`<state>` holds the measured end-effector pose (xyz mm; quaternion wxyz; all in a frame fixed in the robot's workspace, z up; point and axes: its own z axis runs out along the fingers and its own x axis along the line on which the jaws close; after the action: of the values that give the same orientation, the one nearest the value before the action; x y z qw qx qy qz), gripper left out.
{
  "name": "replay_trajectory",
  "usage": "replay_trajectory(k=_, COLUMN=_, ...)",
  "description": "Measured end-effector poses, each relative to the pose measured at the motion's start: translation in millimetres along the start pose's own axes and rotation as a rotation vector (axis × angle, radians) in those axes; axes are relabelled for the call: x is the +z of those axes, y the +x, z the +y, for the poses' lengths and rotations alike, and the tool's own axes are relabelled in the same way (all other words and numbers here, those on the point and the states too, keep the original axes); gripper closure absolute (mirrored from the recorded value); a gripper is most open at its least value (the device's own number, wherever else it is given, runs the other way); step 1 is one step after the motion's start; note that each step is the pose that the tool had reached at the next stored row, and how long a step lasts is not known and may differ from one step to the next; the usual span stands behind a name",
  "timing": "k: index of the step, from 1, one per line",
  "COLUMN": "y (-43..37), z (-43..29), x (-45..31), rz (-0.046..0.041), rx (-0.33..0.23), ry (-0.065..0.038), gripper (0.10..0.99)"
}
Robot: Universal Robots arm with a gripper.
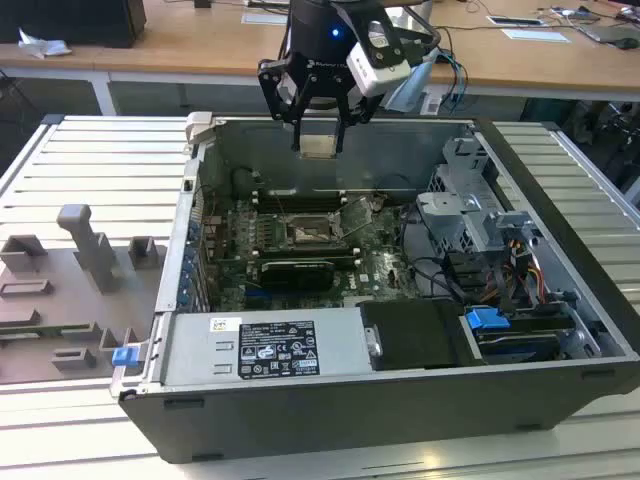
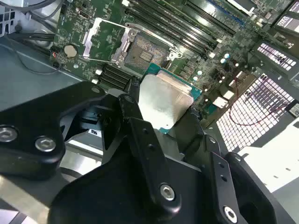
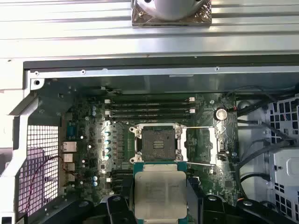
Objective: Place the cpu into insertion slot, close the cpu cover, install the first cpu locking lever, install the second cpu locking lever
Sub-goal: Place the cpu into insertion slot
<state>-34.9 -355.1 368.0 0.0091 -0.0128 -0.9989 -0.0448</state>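
At the exterior view's upper centre, the gripper (image 1: 318, 138) pinches the cpu (image 1: 318, 148) by its edges, well above the bare insertion slot (image 1: 305, 233) (cpu cover (image 1: 354, 215) flipped open), where a tilted descent could jam it.

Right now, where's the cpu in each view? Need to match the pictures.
Exterior view: the cpu hangs in the gripper, in front of the far wall of the open computer case.
First wrist view: the cpu is held flat-on, just short of the insertion slot.
Second wrist view: the cpu is seen at an angle, gripped on two sides.
Shared landmark: the insertion slot, dark centre exposed.
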Motion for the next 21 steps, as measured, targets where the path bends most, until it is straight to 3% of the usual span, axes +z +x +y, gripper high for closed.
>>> replay_trajectory(k=21, y=0.0, z=0.0, x=0.5, rz=-0.0043, rx=0.048, ry=-0.001, gripper=0.545)
